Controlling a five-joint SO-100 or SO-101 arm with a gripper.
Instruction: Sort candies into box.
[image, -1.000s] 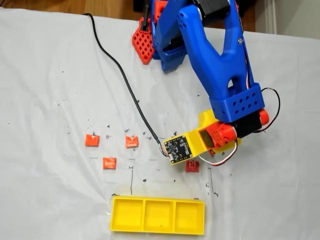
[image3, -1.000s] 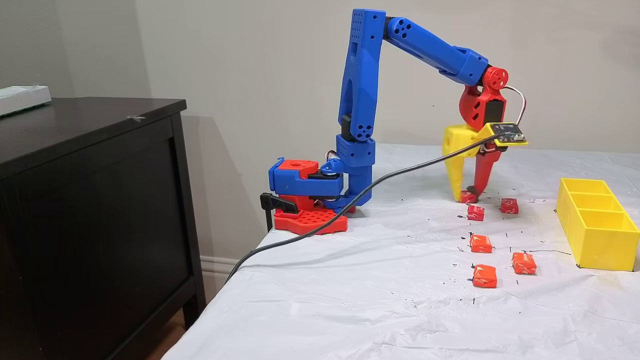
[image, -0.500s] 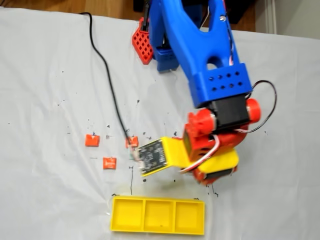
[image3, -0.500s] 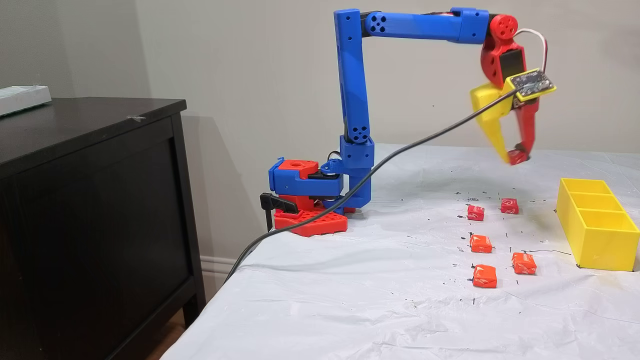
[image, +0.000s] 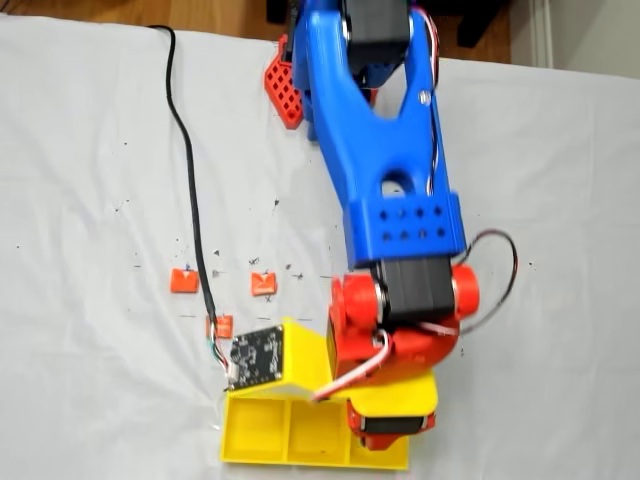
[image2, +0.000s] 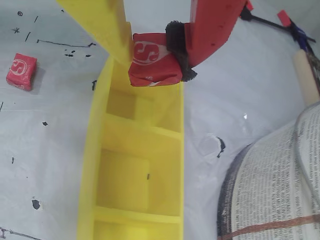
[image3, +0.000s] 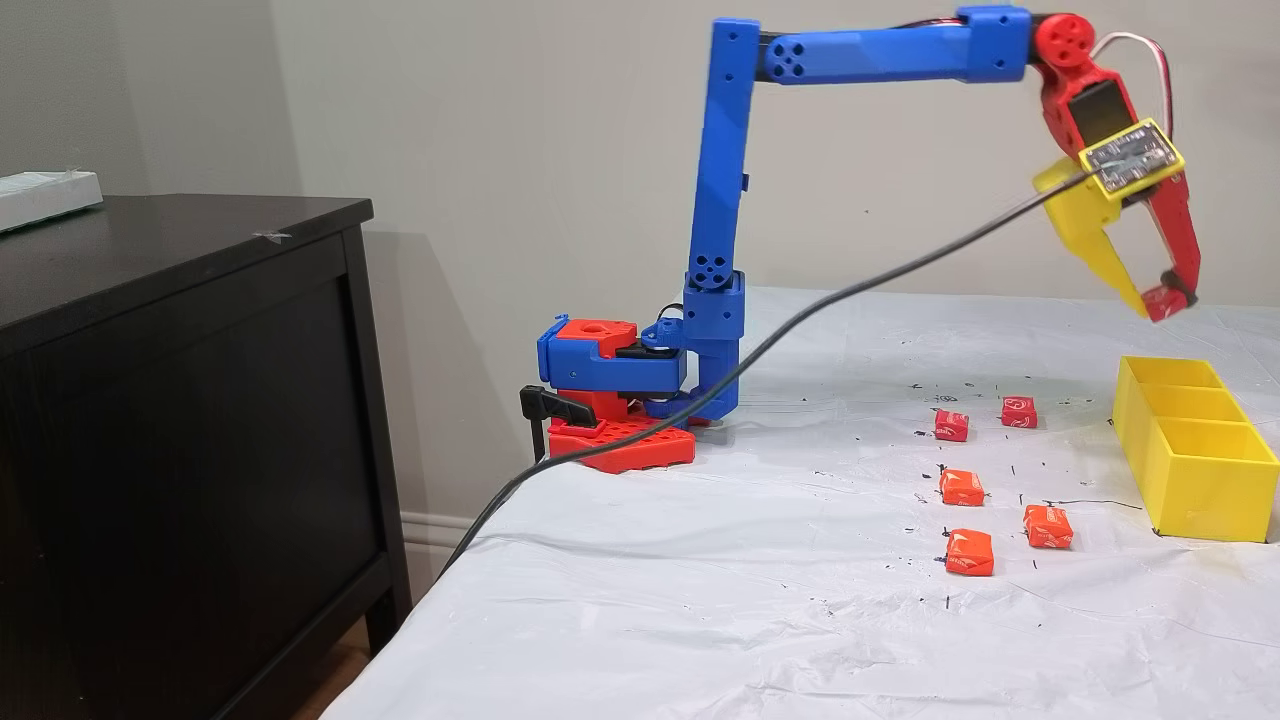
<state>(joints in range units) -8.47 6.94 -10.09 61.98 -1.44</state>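
A red candy (image2: 152, 61) is pinched between the yellow finger (image2: 102, 25) and the red finger (image2: 212, 27) of the gripper (image2: 155, 57), held in the air above the end compartment of the yellow box (image2: 92, 165); in the wrist view white print is seen on its wrapper. In the side fixed view the same candy (image3: 1162, 302) is seen at the gripper (image3: 1158, 300) tips, raised clear above the far end of the box (image3: 1205, 480). All three compartments are seen bare in the wrist view.

Five more candies are seen on the white-covered bench (image3: 700, 600) in the side fixed view, well apart from the box: two red ones (image3: 951, 425) (image3: 1019, 411) farther back and three orange ones (image3: 962, 487) (image3: 1047, 526) (image3: 969, 552) nearer the camera. In the top fixed view the box (image: 260, 432) lies at the lower edge, partly covered by the gripper body, and three orange candies (image: 183, 281) (image: 263, 284) (image: 224, 325) lie to its upper left. One red candy (image2: 21, 71) is seen on the bench at the left of the wrist view, beside the box but apart from it.

The blue arm (image3: 720, 200) stands upright from its base (image3: 610, 400) and its forearm is stretched level toward the box. A black cable (image3: 750, 360) runs from the gripper's circuit board (image3: 1130, 158) down over the bench edge
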